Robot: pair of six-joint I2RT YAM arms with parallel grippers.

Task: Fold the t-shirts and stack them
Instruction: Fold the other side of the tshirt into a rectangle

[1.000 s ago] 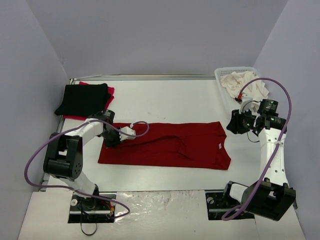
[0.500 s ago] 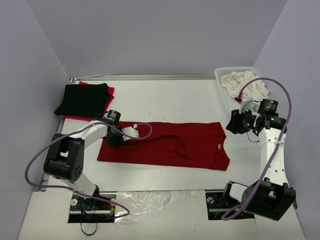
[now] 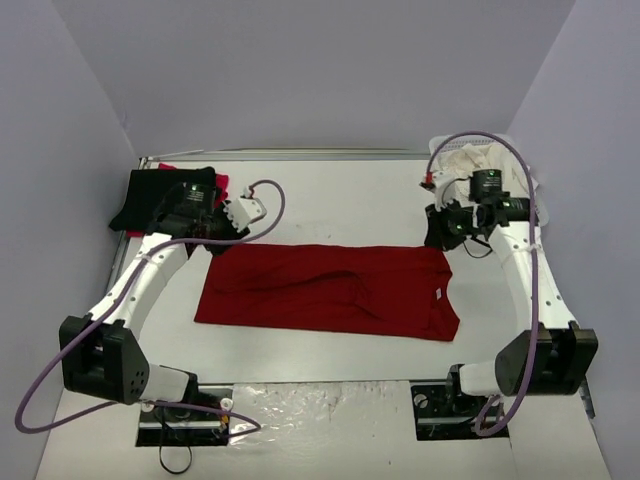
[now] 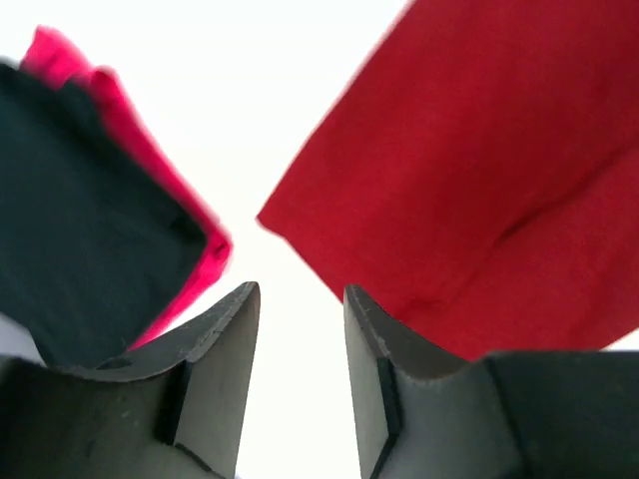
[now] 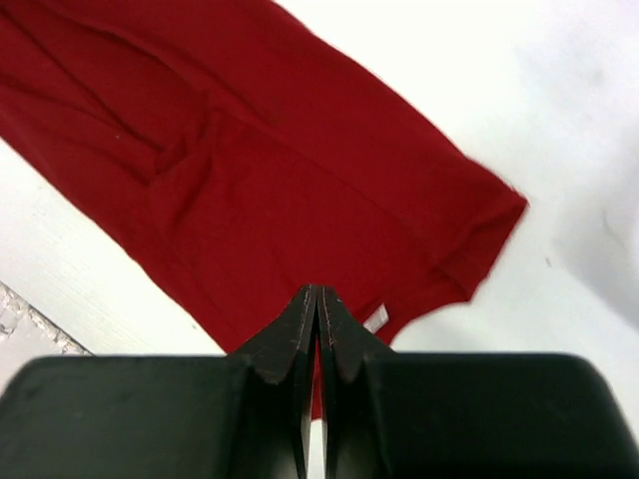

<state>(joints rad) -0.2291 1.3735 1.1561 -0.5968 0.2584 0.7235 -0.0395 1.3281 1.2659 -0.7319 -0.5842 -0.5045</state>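
A dark red t-shirt (image 3: pixel 330 290), folded into a long band, lies flat mid-table with its white neck label (image 3: pixel 440 292) at the right end. It also shows in the left wrist view (image 4: pixel 479 180) and the right wrist view (image 5: pixel 250 160). A folded black t-shirt (image 3: pixel 160 195) lies on a bright red one (image 3: pixel 222 183) at the back left. My left gripper (image 3: pixel 207 233) is open and empty (image 4: pixel 300 294), above bare table between that stack and the dark red shirt's back-left corner. My right gripper (image 3: pixel 440 230) is shut and empty (image 5: pixel 318 291), above the shirt's right end near the label (image 5: pixel 375 318).
A white lattice basket (image 3: pixel 440 146) with cream-white t-shirts (image 3: pixel 462 160) stands at the back right, partly hidden by my right arm. Purple walls close the table at the back and sides. The arm bases sit at the near edge.
My left gripper has left the dark red shirt's left edge and moved back toward the black stack. My right gripper has moved left and back, over the shirt's right end.
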